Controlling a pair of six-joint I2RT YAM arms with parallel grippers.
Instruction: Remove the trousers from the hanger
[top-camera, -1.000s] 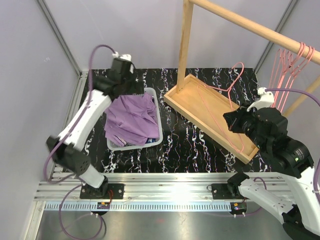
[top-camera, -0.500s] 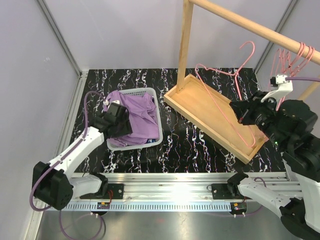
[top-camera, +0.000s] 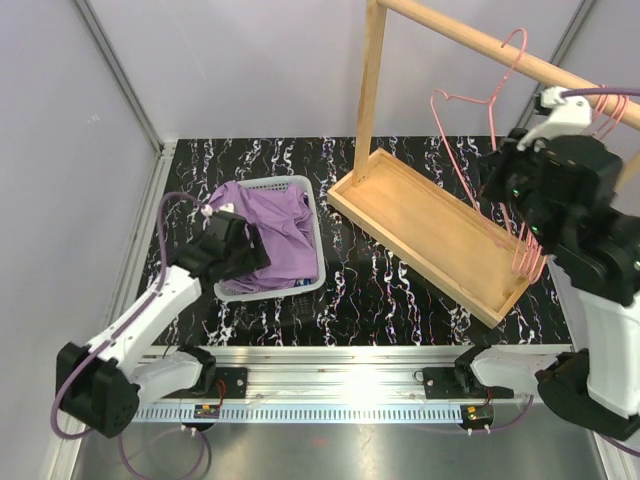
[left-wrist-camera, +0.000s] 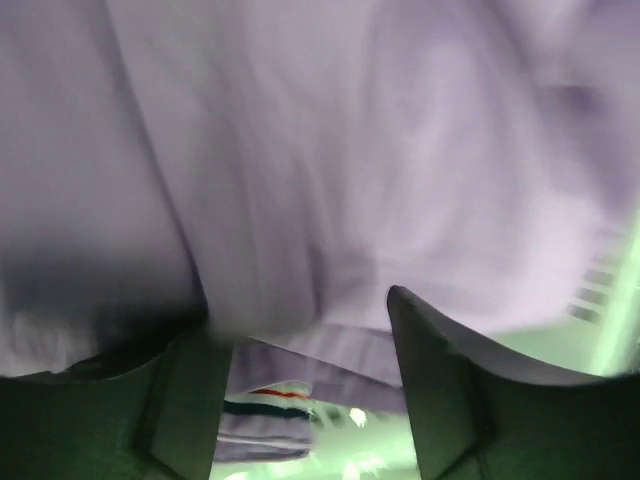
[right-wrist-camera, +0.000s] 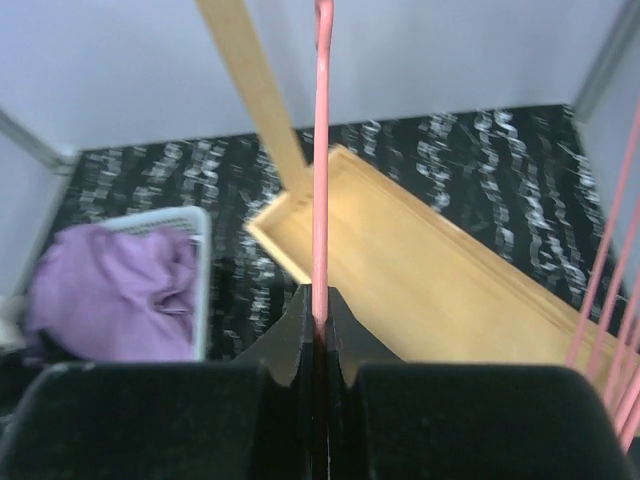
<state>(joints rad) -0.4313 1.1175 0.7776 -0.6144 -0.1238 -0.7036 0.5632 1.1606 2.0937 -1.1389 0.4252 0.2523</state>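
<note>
Loosely, the lilac trousers (top-camera: 275, 235) lie crumpled in the basket (top-camera: 280, 181).

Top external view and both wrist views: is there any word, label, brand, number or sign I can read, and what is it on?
No text, label, brand, number or sign can be read in any view.
Small red mark on the front rail: too small to read.
Striped cloth under the lilac trousers: blurred, no letters made out.
</note>
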